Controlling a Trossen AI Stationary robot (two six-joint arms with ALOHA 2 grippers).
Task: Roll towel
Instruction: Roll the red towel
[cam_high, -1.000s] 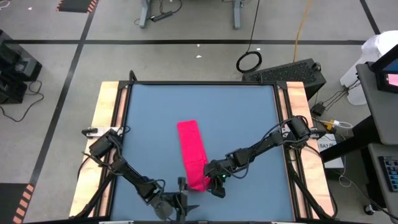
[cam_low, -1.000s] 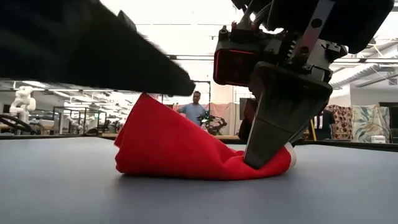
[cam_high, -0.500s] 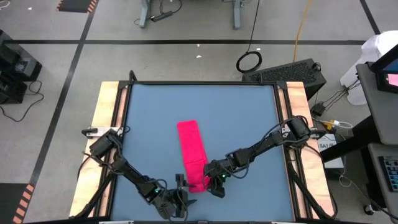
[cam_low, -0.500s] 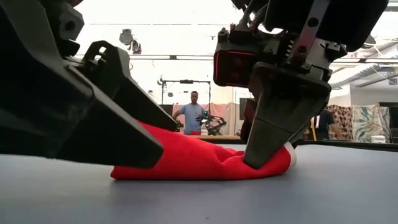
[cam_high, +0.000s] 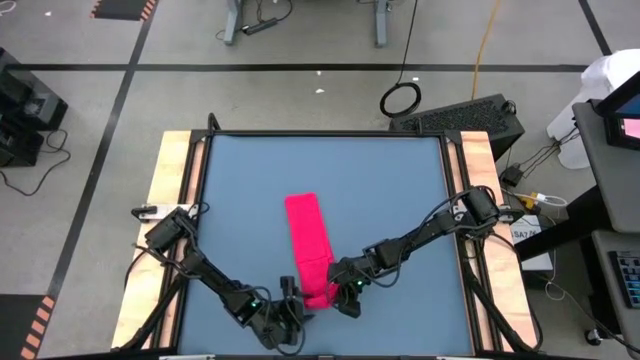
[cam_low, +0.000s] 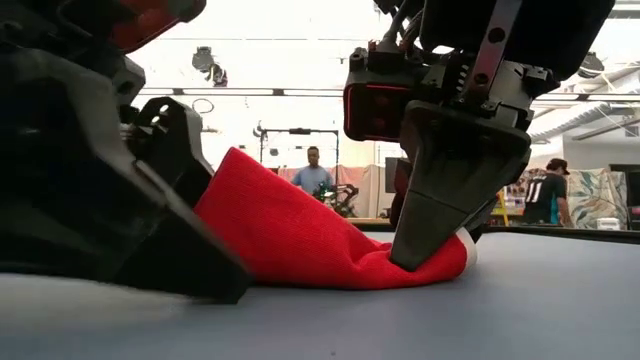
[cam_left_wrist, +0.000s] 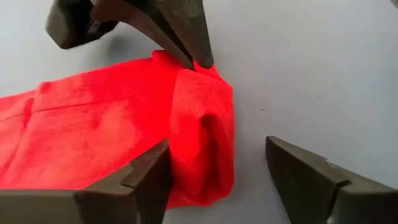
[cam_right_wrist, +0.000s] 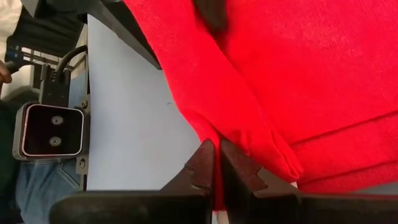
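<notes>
— Left jaws, status?
— My left gripper (cam_left_wrist: 214, 177) is spread at the towel's (cam_high: 312, 245) near folded end on the surface (cam_high: 380, 190).
— Right jaws?
— My right gripper (cam_right_wrist: 216, 163) pinches that end's corner.

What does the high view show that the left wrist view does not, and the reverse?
Only the high view shows the whole towel as a long strip on the table, with both arms reaching to its near end from either side. Only the left wrist view shows the left gripper open, its fingers astride the folded end, and the right gripper pinching that end's edge. Both show the red towel lying on the blue table and the two grippers meeting at the same end.
</notes>
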